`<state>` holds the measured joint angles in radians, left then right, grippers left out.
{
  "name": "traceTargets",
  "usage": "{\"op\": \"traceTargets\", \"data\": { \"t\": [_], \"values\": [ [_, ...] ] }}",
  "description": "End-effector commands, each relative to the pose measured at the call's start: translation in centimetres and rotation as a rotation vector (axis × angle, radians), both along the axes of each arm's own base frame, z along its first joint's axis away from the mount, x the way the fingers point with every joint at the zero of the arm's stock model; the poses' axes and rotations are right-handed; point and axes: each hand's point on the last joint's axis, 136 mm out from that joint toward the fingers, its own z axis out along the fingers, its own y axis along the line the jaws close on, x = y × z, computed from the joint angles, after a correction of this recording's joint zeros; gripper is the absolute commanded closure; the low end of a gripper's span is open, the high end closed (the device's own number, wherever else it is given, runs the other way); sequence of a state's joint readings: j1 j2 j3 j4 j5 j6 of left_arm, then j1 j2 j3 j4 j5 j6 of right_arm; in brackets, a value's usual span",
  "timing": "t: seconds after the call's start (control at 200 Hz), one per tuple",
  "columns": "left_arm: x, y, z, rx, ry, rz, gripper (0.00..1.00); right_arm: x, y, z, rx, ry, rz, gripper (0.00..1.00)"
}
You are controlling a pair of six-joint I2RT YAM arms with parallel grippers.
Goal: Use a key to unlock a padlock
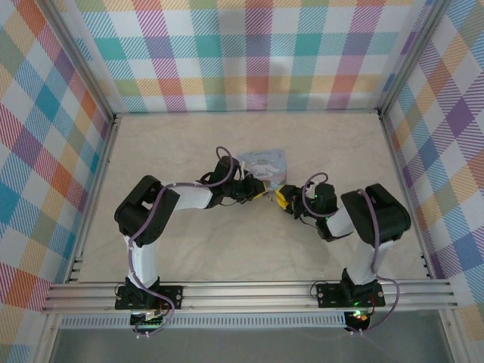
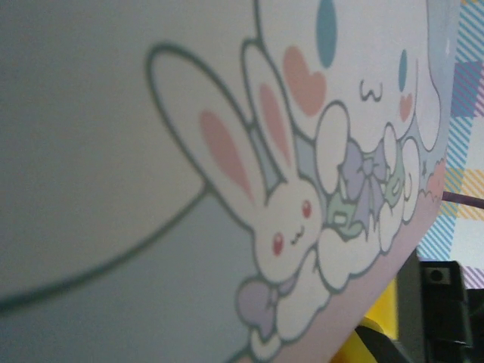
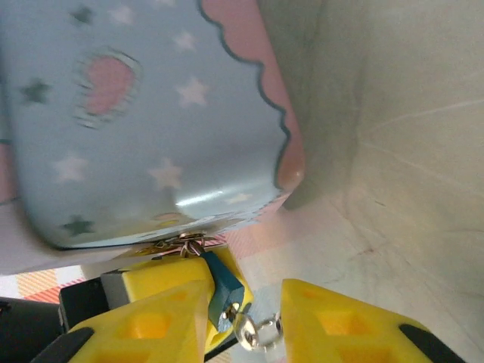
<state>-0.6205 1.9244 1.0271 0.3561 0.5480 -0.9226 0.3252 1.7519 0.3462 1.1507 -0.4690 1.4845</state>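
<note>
Where the arms meet from above, the left gripper (image 1: 253,189) sits at the tin (image 1: 265,165), though I cannot tell its grip; its wrist view adds the cartoon lid. From the right wrist, the padlock (image 3: 224,291), key (image 3: 246,327) in, hangs off the tin between the right gripper's (image 3: 246,295) parted fingers.

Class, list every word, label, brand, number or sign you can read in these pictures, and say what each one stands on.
No readable text in any view.
Tin: drawings only, a rabbit, hearts and stars; no letters.
Padlock: any marking is too small and blurred to read.
</note>
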Motion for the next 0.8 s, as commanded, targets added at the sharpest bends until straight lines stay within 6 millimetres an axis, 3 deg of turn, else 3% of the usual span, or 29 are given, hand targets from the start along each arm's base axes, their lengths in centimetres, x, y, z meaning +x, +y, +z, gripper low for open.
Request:
{"op": "traceTargets", "data": {
  "t": [0.0,0.11,0.345,0.515,0.795],
  "values": [
    [0.0,-0.3,2.7,-0.001,-0.038,-0.022,0.87,-2.3,-0.2,-0.6,-0.134,-0.007,0.110,0.67],
    [0.2,-0.1,3.2,0.020,-0.046,-0.008,0.86,-3.9,-1.2,-0.7,-0.303,0.006,0.174,0.67],
    [0.3,-0.3,4.4,0.035,-0.047,-0.001,0.85,-4.9,-2.5,1.9,-0.579,-0.118,0.289,0.67],
    [0.3,-0.6,4.8,0.036,-0.039,-0.009,0.85,-4.8,-0.6,3.8,-0.753,-0.269,0.419,0.66],
    [0.2,-0.7,4.7,0.034,-0.031,-0.007,0.85,-4.0,1.8,4.5,-0.888,-0.386,0.531,0.58]
  ]
}}
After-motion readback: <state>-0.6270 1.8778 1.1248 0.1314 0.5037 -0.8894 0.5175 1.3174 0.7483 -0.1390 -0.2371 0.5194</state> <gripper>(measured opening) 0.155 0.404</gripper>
